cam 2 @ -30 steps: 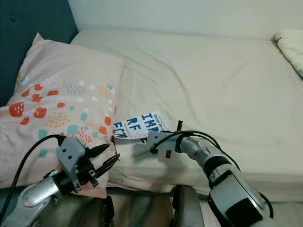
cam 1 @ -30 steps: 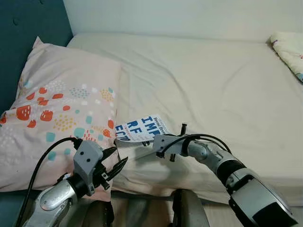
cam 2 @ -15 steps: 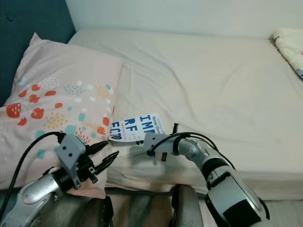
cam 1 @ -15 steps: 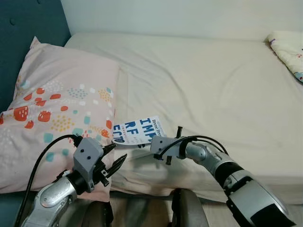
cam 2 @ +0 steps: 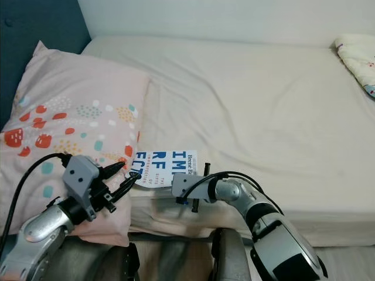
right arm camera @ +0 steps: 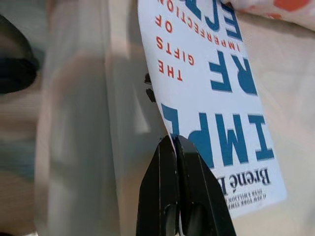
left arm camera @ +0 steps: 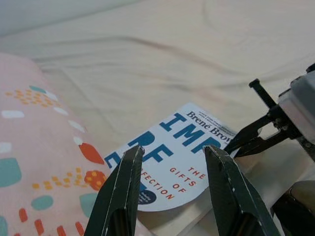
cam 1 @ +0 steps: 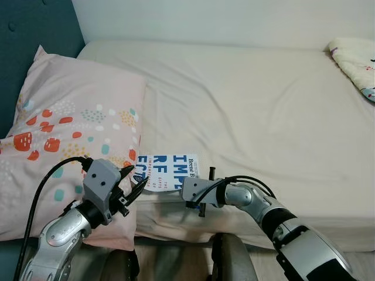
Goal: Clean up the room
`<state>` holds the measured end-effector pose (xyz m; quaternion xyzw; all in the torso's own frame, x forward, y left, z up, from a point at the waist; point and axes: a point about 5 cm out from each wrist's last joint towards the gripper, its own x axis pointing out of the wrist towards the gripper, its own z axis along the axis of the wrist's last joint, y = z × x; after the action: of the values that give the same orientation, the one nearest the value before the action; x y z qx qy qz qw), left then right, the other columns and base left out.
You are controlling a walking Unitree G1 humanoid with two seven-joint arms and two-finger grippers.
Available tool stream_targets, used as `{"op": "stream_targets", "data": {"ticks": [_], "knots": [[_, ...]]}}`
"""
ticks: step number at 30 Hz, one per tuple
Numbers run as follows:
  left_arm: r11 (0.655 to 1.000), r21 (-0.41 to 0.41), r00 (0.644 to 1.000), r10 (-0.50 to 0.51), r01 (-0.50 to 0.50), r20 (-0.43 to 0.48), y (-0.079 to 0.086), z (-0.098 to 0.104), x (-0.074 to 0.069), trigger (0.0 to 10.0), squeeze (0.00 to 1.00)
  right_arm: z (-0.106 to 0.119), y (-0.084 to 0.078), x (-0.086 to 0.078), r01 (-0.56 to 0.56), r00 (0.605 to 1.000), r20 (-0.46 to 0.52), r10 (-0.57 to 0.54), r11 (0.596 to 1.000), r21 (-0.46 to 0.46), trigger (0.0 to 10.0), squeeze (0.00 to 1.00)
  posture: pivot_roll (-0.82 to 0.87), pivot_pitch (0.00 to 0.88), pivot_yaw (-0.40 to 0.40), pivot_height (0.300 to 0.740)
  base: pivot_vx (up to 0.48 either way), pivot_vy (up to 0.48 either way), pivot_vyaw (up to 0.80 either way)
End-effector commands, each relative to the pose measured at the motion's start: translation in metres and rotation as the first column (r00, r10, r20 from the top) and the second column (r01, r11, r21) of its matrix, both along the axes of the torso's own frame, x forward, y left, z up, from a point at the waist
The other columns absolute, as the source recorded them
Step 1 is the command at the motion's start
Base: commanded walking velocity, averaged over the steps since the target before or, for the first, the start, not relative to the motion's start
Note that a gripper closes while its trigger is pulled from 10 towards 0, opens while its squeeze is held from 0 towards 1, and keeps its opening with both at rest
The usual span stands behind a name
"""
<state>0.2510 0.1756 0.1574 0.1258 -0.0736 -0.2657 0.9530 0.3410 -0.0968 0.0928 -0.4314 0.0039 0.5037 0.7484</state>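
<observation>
While the white book with blue lettering is held bent and partly raised over the bed near its front edge, one end tucked against the patterned pillow, the right pincer pinches the book's near edge with its fingers pressed together on the cover. The left pincer hovers just above the book's pillow end, fingers spread apart and touching nothing. A second patterned cushion rests at the bed's far right corner.
</observation>
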Motion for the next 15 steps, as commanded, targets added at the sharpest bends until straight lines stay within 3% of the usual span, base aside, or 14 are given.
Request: {"op": "stream_targets", "data": {"ticks": [1, 7, 8, 9, 10, 11, 15], "knots": [[1.000, -0.009, 1.000, -0.018, 0.018, -0.017, -0.005, -0.006, -0.002, 10.0, 0.00, -0.012, 0.003, -0.012, -0.059, 0.996, -0.062, 0.060, 0.998, 0.014, 0.0, 0.00, 0.13, 0.231, -0.073, 0.566, 0.000, 0.000, 0.00], [0.999, -0.018, 0.999, -0.034, 0.034, -0.019, -0.010, -0.007, -0.002, 10.0, 0.00, -0.018, 0.001, -0.019, -0.098, 0.990, -0.102, 0.098, 0.995, 0.012, 0.0, 0.00, 0.12, 0.226, -0.069, 0.566, 0.000, 0.000, 0.00], [0.999, -0.020, 0.999, -0.037, 0.036, -0.019, -0.011, -0.007, -0.001, 10.0, 0.00, -0.018, 0.000, -0.019, -0.099, 0.990, -0.101, 0.099, 0.995, 0.003, 1.2, 0.00, 0.12, 0.222, -0.068, 0.566, 0.000, 0.000, 0.00], [0.999, -0.020, 0.999, -0.037, 0.036, -0.019, -0.011, -0.007, -0.001, 10.0, 0.00, -0.018, 0.000, -0.019, -0.099, 0.990, -0.101, 0.099, 0.995, 0.003, 1.2, 0.00, 0.12, 0.222, -0.068, 0.566, 0.000, 0.000, 0.00], [0.999, -0.028, 0.999, -0.040, 0.039, -0.016, -0.014, -0.008, 0.001, 10.0, 0.00, -0.016, -0.004, -0.017, -0.092, 0.992, -0.091, 0.091, 0.996, -0.005, 10.0, 0.20, 0.12, 0.218, -0.067, 0.566, 0.000, 0.000, 0.00], [0.999, -0.032, 0.999, -0.042, 0.041, -0.014, -0.016, -0.008, 0.002, 10.0, 0.00, -0.015, -0.007, -0.016, -0.086, 0.992, -0.089, 0.084, 0.996, -0.012, 10.0, 1.00, 0.11, 0.212, -0.066, 0.566, 0.000, 0.000, 0.00], [0.998, -0.039, 0.999, -0.046, 0.046, -0.013, -0.019, -0.008, 0.003, 10.0, 0.00, -0.014, -0.011, -0.013, -0.065, 0.996, -0.069, 0.063, 0.997, -0.028, 10.0, 1.00, 0.11, 0.208, -0.065, 0.566, 0.000, 0.000, 0.00]]}}
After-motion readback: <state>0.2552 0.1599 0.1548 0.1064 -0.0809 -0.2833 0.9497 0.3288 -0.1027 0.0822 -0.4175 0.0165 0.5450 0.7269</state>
